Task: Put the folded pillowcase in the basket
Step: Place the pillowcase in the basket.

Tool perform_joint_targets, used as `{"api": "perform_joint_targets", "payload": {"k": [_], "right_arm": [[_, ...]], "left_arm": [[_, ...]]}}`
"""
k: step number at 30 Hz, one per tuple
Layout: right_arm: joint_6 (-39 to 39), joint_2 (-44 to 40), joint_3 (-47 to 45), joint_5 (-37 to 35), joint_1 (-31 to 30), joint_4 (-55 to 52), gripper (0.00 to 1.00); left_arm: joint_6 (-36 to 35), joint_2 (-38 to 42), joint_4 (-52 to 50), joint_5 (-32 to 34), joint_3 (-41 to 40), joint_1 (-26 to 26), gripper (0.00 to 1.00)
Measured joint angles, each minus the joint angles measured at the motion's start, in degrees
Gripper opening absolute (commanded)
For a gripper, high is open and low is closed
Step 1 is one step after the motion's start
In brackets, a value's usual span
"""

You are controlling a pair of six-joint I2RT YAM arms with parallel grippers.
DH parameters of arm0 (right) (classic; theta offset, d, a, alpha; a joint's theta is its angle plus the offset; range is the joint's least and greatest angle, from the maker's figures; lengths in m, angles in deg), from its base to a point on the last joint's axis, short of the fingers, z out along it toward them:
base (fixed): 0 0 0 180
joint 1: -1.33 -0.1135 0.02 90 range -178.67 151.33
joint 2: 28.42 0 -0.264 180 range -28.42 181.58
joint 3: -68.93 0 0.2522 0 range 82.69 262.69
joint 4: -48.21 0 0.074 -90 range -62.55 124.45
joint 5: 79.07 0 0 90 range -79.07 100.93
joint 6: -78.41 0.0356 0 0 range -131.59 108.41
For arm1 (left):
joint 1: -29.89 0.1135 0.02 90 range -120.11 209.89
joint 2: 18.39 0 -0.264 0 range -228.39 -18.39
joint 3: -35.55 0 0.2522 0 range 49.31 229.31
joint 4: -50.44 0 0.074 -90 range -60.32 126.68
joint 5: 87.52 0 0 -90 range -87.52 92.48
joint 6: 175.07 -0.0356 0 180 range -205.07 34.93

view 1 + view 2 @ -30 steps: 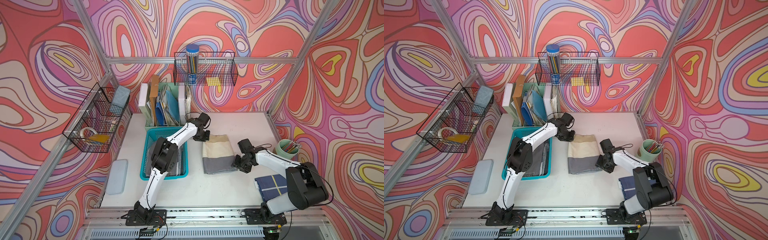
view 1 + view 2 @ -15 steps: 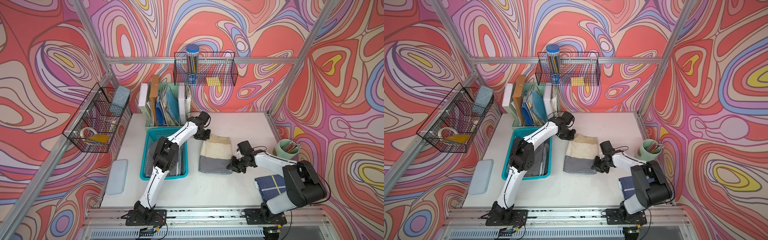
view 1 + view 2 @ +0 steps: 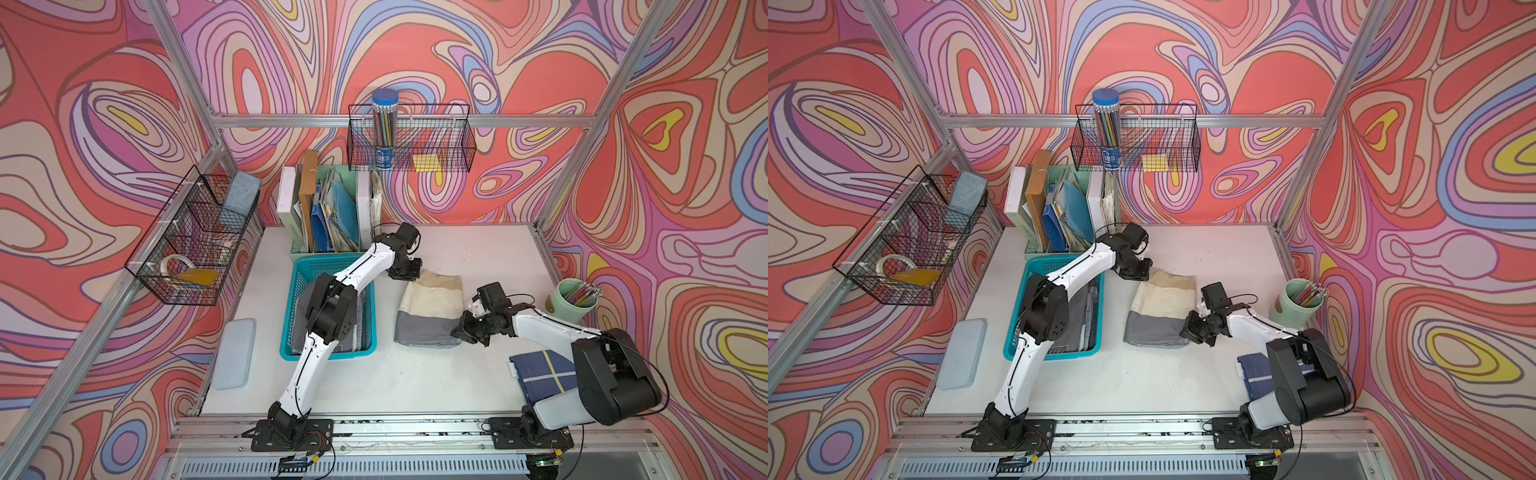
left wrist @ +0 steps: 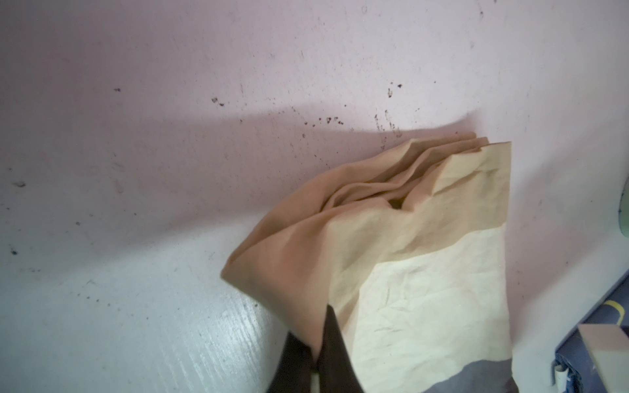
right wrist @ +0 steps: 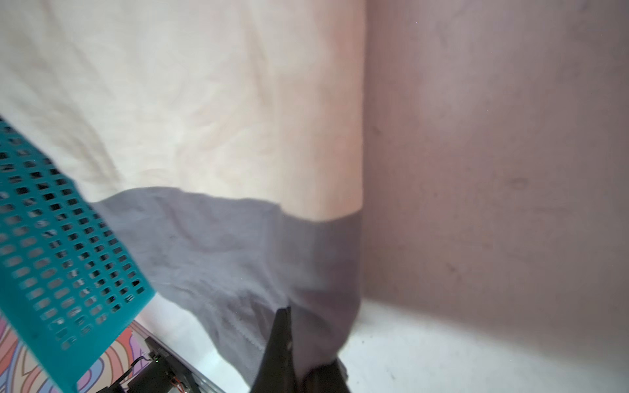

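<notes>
Clamping 1 pillowcase [image 3: 430, 307], the left gripper [image 3: 410, 276] and right gripper [image 3: 460, 332] pinch 2 corners beside 1 basket [image 3: 328, 355]

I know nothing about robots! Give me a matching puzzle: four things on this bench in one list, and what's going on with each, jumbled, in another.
1. pillowcase
2. basket
3. green cup
4. yellow notepad

a. holds pencils
b. pinched by left gripper and right gripper
c. in the wire basket on the back wall
d. holds grey cloth

Pairs: 1-b, 2-d, 3-a, 4-c.
</notes>
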Motion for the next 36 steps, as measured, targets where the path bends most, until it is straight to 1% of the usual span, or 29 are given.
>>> {"api": "perform_joint_targets", "payload": {"k": [2,4,7,11,13,16,18,21,24,27,32,36], "right_arm": [[0.59,-3.72,1.27,-0.46,0.02,-0.7,0.0],[0.76,-5.64,3.3,-0.72,0.02,-1.4,0.0],[0.83,-6.78,5.84,-0.76,0.0,-1.79,0.0],[0.96,-7.48,6.64,-0.79,0.0,-3.04,0.0],[1.09,-8.02,7.32,-0.79,-0.07,-4.46,0.0],[1.44,-9.14,10.58,-0.87,-0.76,-6.88,0.0],[1.86,-9.77,14.21,-1.16,-2.4,-7.87,0.0],[2.67,-9.57,19.76,-1.79,-6.99,-7.91,0.0],[3.43,-7.23,24.83,-2.29,-12.98,-7.13,0.0],[4.11,-1.99,29.51,-2.69,-18.69,-5.77,0.0],[4.81,7.1,34.14,-2.58,-24.17,-2.89,0.0],[5.18,14.95,38.42,-1.95,-26.95,-0.74,0.0]], "left_arm": [[0.42,1.36,-0.2,-0.63,0.0,-0.02,0.0],[0.59,3.41,-0.17,-1.2,0.0,-0.02,0.0],[0.87,6.84,-0.13,-1.81,0.02,-0.09,0.0],[1.29,10.86,-0.17,-2.54,0.7,-0.09,0.0],[1.29,11.56,-0.96,-2.56,2.25,-0.09,0.0],[0.96,11.56,-4.83,-1.57,7.26,-0.15,0.0],[0.37,12.0,-7.23,-0.57,10.45,-0.13,0.0],[-0.42,15.1,-9.9,1.44,10.43,0.09,0.0],[-1.38,20.44,-12.2,3.54,7.06,0.96,0.0],[-2.32,26.05,-13.99,5.49,2.43,3.26,0.0],[-4.42,35.06,-15.61,9.81,-6.75,9.9,0.0],[-5.86,41.64,-15.1,11.85,-16.37,16.35,0.0]]}}
